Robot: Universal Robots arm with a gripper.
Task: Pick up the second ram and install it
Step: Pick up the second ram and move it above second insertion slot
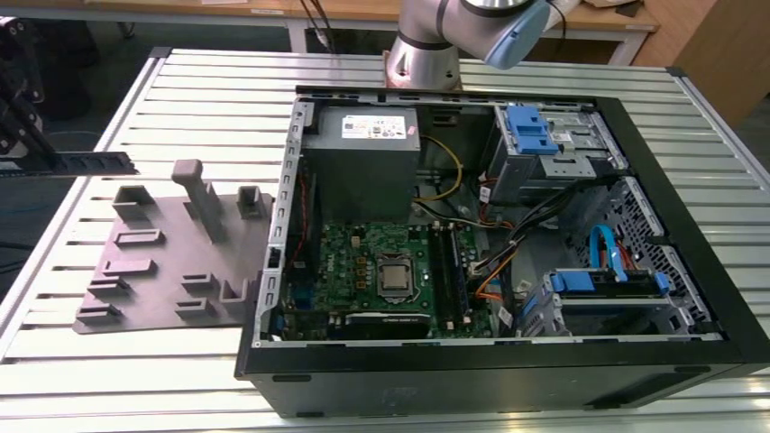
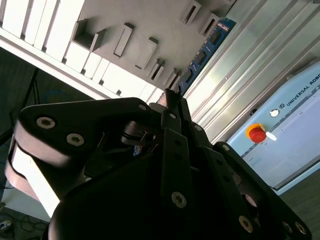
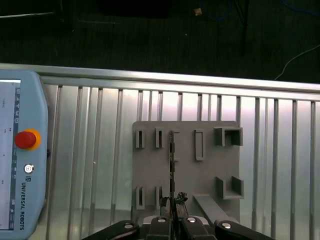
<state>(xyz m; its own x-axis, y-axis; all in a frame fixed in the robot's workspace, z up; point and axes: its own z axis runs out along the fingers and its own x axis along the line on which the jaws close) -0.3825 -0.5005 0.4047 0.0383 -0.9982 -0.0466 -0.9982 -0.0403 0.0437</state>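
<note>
The second ram (image 2: 206, 49) is a narrow blue stick with dark chips, and my gripper (image 2: 170, 102) is shut on one end of it. In the first wrist view the ram (image 3: 172, 160) is edge-on, a thin dark line reaching out from my gripper (image 3: 172, 204) over the grey tray (image 3: 210, 172). In the exterior view my gripper (image 1: 27, 149) hangs at the far left with the ram (image 1: 94, 163) sticking out level, in the air above the tray's (image 1: 157, 271) far left corner. The green motherboard (image 1: 361, 262) lies inside the open computer case (image 1: 481, 361) to the exterior view's right.
The tray carries upright posts (image 1: 198, 198) and small slotted holders. A teach pendant (image 3: 22, 155) with a red button lies on the slatted metal table (image 1: 216, 90). Inside the case are a grey power supply (image 1: 361, 135), loose cables (image 1: 506, 244) and blue-tabbed drive cages (image 1: 608, 289).
</note>
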